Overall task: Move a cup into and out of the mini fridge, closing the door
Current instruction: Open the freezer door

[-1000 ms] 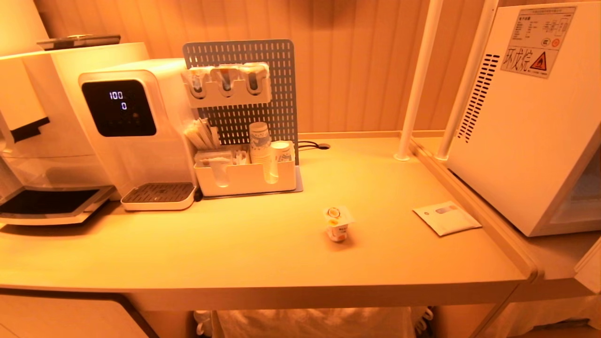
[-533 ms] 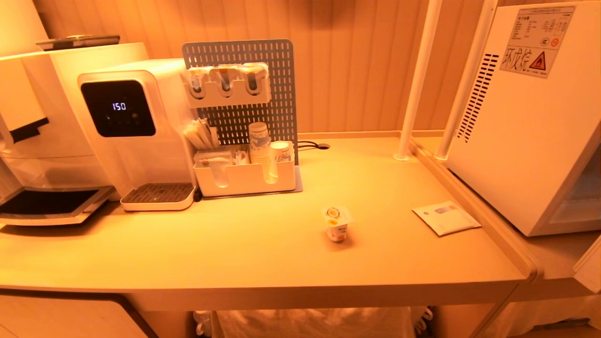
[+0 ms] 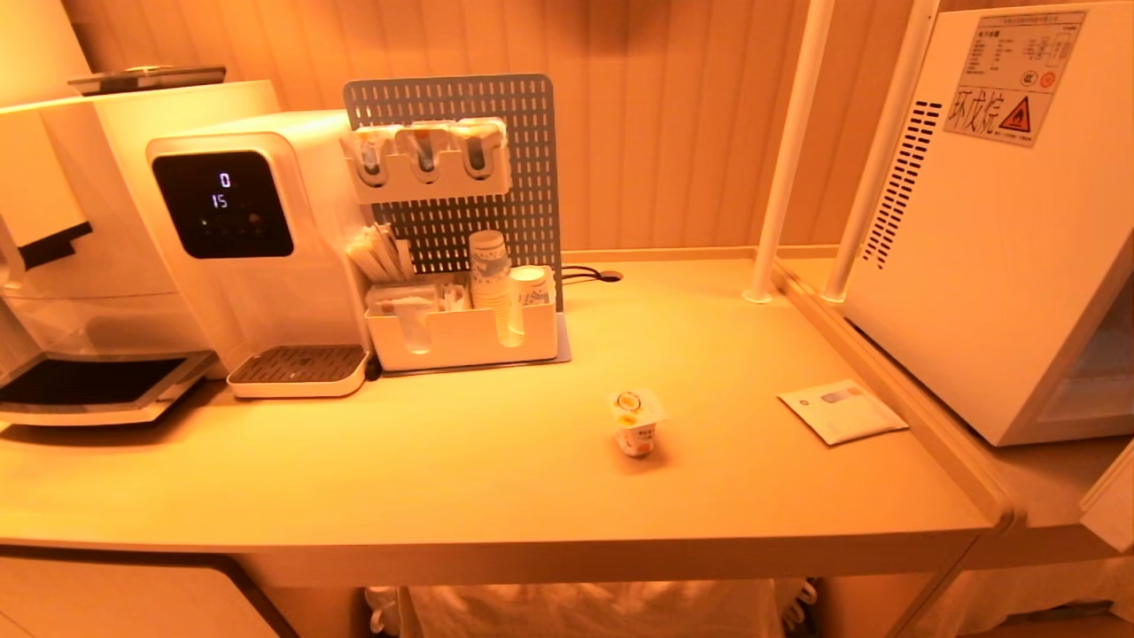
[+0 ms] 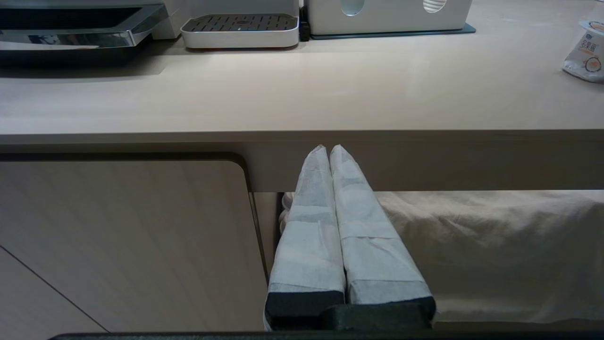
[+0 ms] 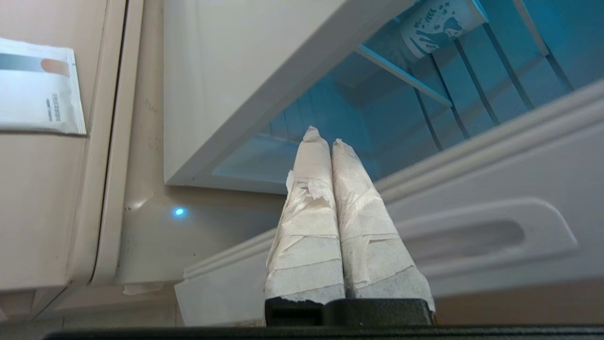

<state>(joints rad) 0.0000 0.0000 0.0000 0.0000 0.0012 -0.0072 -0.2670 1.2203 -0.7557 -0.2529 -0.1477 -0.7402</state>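
Note:
The cup (image 3: 638,422), small, white and orange-marked with a square lid, stands upright on the table (image 3: 496,478), right of centre; it also shows in the left wrist view (image 4: 585,52). At the far right stands the mini fridge (image 3: 992,266), and only a corner of its door (image 3: 1112,501) shows there. In the right wrist view the door (image 5: 519,156) stands open beside the fridge's white side (image 5: 226,71). My right gripper (image 5: 323,137) is shut and empty. It sits close by the door's oval handle (image 5: 465,238), tips towards the blue-lit wire shelves (image 5: 472,85). My left gripper (image 4: 329,147), shut, is parked below the table's front edge.
A blue-patterned paper cup (image 5: 439,23) sits on a shelf inside the fridge. A flat white sachet (image 3: 843,411) lies between cup and fridge. The water dispenser (image 3: 248,239), a pegboard organiser with paper cups (image 3: 465,328) and two white poles (image 3: 784,159) line the back.
The door's corner at the lower right of the head view has crept slightly inwards. The digits on the dispenser's screen have changed. The cup has not moved.

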